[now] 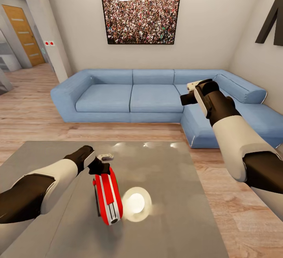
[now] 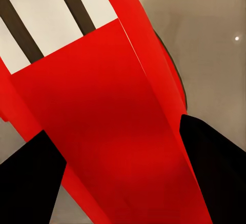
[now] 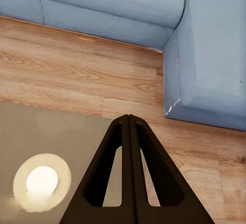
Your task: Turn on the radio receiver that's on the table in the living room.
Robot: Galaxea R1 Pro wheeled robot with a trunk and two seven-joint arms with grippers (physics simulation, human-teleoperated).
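Two black fingers [image 2: 31, 183] of my left gripper [image 1: 99, 168] straddle the small red-and-white rounded radio [image 1: 107, 198], jaws clamped on its sides, on the glossy grey table [image 1: 173, 187]. My right gripper [image 3: 129, 131] hangs raised before the blue corner sofa [image 1: 129, 96], jaws pressed together.

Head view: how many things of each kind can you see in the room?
Radio: 1
Table: 1
Sofa: 1
Picture: 1
Door: 1
Robot pincers: 2 (left pincer, right pincer)
Total: 7
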